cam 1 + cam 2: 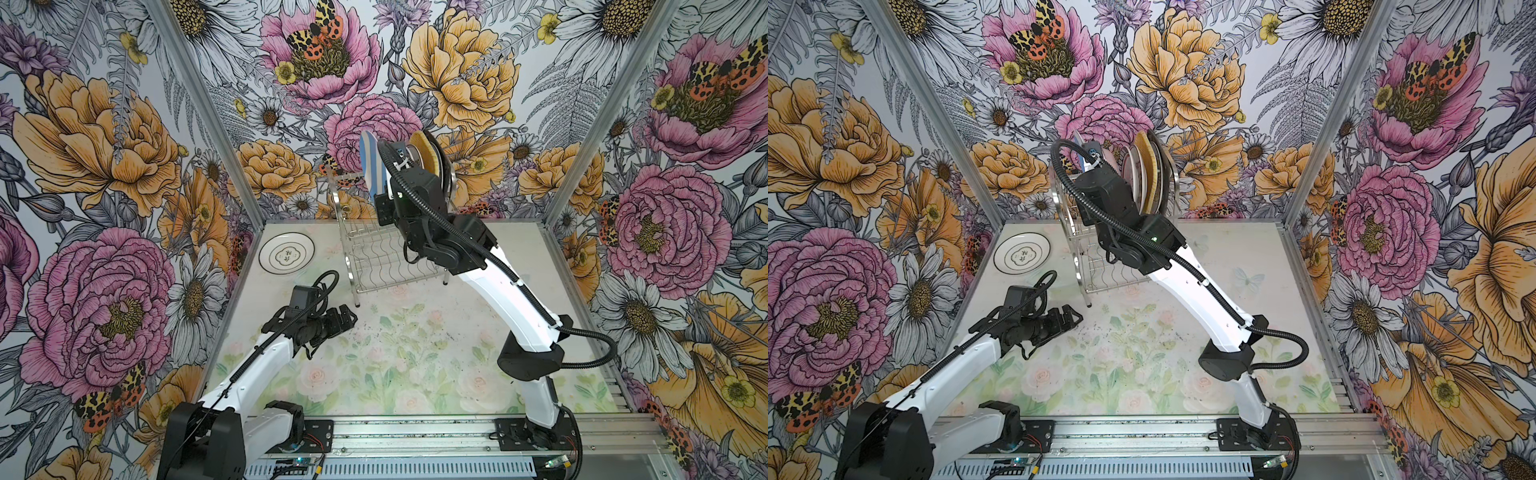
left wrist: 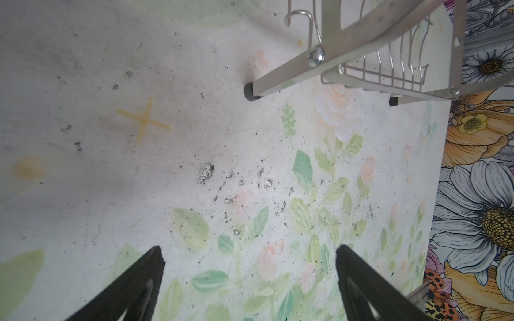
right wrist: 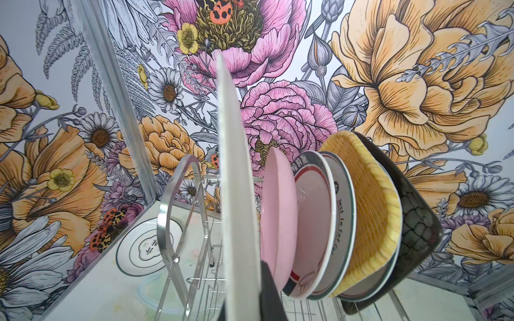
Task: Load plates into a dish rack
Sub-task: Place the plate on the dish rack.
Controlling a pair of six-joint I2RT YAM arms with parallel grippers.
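My right gripper (image 3: 246, 300) is shut on a blue-white striped plate (image 1: 371, 162), held upright on edge at the upper tier of the steel dish rack (image 1: 374, 257). Right beside it in the rack stand a pink plate (image 3: 278, 216), two white plates with dark rims (image 3: 314, 222), a yellow woven-look square plate (image 3: 370, 200) and a black square plate (image 3: 417, 230). Whether the striped plate rests in a slot is hidden. A white plate with dark rings (image 1: 286, 252) lies flat on the table left of the rack. My left gripper (image 1: 347, 316) hovers open and empty near the rack's front leg (image 2: 253, 93).
Flowered walls with aluminium corner posts (image 1: 216, 124) close the table in on three sides. The arms' base rail (image 1: 415, 432) runs along the front edge. A faint yellow cross (image 2: 143, 121) marks the scuffed floral table mat (image 1: 415, 353).
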